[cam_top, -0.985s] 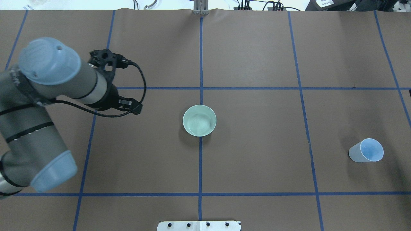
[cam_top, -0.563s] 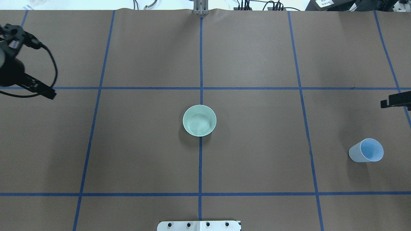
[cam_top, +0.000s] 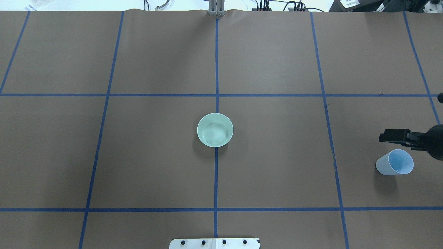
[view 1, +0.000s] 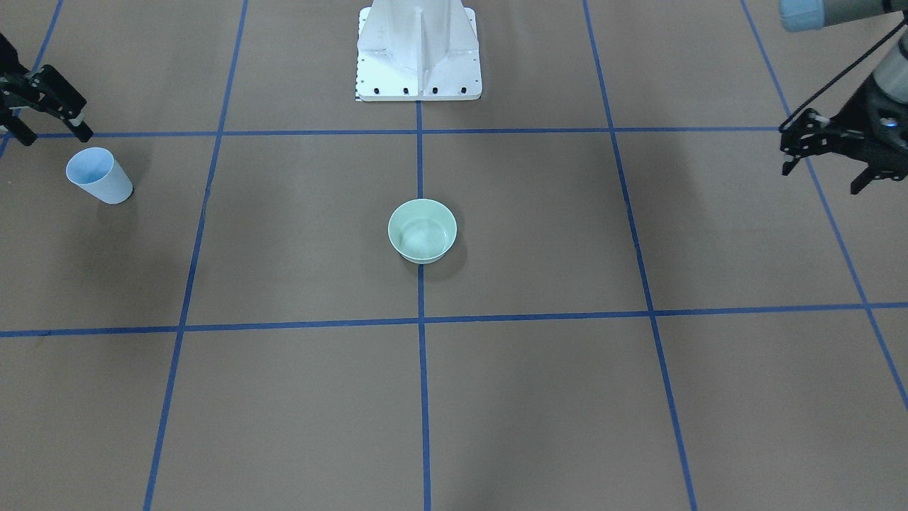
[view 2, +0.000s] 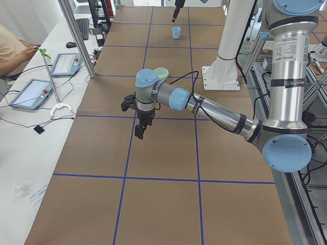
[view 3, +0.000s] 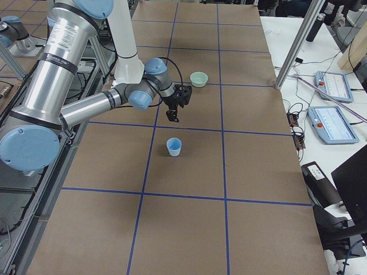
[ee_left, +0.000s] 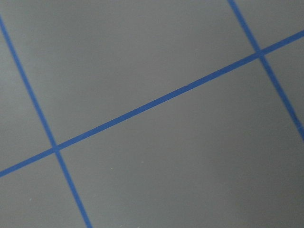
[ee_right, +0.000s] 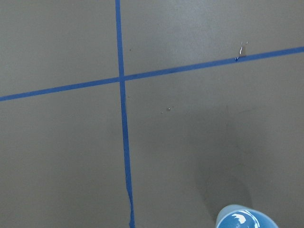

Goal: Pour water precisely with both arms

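fig. — state of the pour, judged from the views. the blue cup (view 1: pixel 99 176) stands upright and unheld on the worktop (cam_top: pixel 277 173), on the robot's right side. the green bowl (cam_top: pixel 215 130) sits at the centre, well apart from it. i cannot tell whether the bowl holds water. the right wrist view shows glints inside the cup, so i judge it to be filled and unpoured. the right end effector (view 1: pixel 55 135) hangs well above the cup's level, fingers spread and pinching nothing. the left end effector (view 1: pixel 823 176), also spread and empty, hangs over bare worktop on the far left side. left to do: grasp, carry, pour. surface: brown covering ruled by blue tape lines (cam_top: pixel 216 69), with a few tiny bright specks. room: white pedestal base (view 1: pixel 418 64); a side bench with tablets (view 2: pixel 30 93), and a person (view 2: pixel 13 48) seated at it.
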`<state>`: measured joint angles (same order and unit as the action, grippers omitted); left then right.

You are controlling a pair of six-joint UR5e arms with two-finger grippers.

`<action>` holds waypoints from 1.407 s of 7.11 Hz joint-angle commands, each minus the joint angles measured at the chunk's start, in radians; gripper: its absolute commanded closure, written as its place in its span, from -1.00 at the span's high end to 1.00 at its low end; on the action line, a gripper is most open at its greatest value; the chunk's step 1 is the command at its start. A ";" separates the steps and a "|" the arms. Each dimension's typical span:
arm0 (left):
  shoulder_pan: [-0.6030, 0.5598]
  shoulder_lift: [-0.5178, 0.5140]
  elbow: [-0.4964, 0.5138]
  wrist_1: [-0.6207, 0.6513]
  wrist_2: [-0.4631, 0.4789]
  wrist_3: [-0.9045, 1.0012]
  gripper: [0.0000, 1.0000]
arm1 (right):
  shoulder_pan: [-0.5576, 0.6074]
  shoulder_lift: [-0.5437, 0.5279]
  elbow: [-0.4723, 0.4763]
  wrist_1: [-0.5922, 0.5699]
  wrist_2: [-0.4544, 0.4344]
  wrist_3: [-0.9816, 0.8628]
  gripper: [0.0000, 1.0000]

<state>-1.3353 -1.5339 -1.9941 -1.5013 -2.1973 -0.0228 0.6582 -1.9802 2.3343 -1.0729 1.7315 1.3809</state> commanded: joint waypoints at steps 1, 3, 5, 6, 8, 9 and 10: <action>-0.018 0.008 0.006 0.000 -0.001 0.004 1.00 | -0.260 -0.076 0.014 -0.012 -0.366 0.218 1.00; -0.016 0.008 0.006 -0.002 -0.002 0.004 1.00 | -0.400 -0.089 0.014 -0.196 -0.595 0.422 1.00; -0.015 0.006 0.006 -0.002 -0.002 0.003 1.00 | -0.521 -0.082 0.014 -0.356 -0.728 0.618 1.00; -0.016 0.006 0.005 -0.002 -0.002 0.004 1.00 | -0.573 -0.053 0.014 -0.480 -0.780 0.712 1.00; -0.015 0.006 0.005 -0.002 -0.002 0.004 1.00 | -0.623 0.044 0.005 -0.689 -0.802 0.837 1.00; -0.016 0.006 0.005 0.000 -0.002 0.004 1.00 | -0.635 0.052 -0.028 -0.699 -0.808 0.866 1.00; -0.016 0.006 0.005 -0.002 -0.004 0.003 1.00 | -0.637 0.063 -0.076 -0.699 -0.825 0.869 1.00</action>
<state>-1.3507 -1.5278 -1.9895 -1.5027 -2.2001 -0.0189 0.0307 -1.9348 2.3054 -1.7534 0.9243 2.2292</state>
